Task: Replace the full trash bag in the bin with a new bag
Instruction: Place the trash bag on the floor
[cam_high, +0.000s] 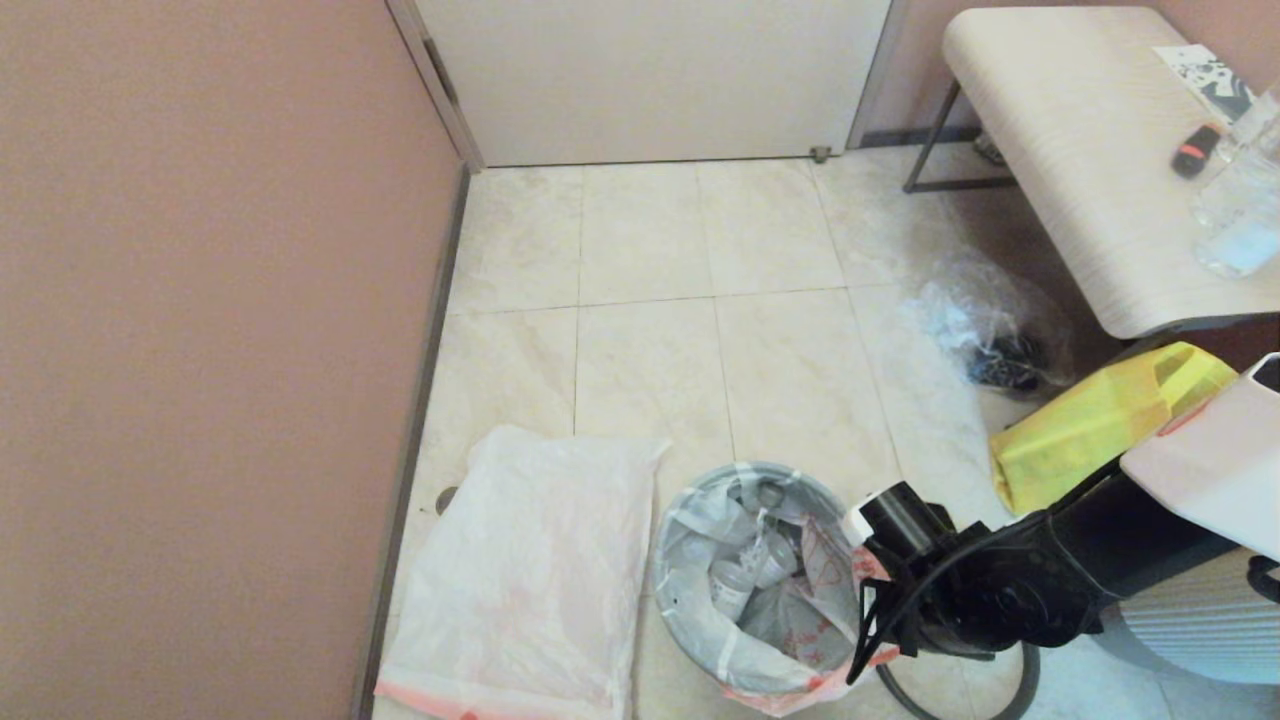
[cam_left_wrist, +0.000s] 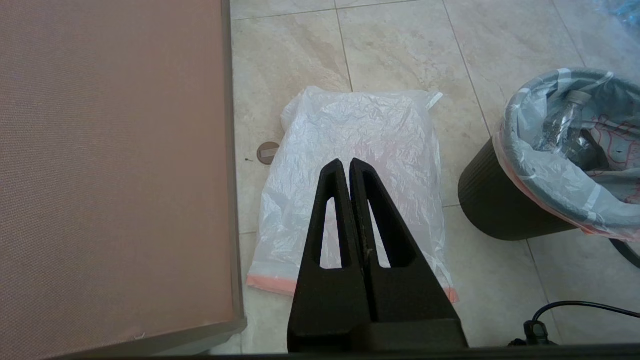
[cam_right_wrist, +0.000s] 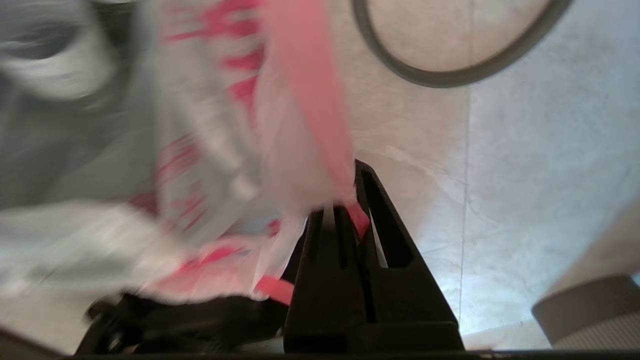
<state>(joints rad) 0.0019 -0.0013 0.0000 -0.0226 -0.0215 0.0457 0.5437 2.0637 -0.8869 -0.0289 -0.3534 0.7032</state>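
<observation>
The bin (cam_high: 690, 620) stands on the tiled floor (cam_high: 760, 360), lined by the full trash bag (cam_high: 770, 590), which holds plastic bottles (cam_high: 735, 585). The right gripper (cam_right_wrist: 352, 200), at the bin's rim, has its jaws pinching the bag's pink-red edge. The new bag (cam_left_wrist: 355, 165) lies flat just beside the bin, with the left gripper (cam_left_wrist: 346, 165) above it, jaws pressed together.

Four bags: new bag (cam_high: 530, 570), full trash bag (cam_high: 770, 590), clear bag (cam_high: 990, 330), yellow tote (cam_high: 1090, 420).
</observation>
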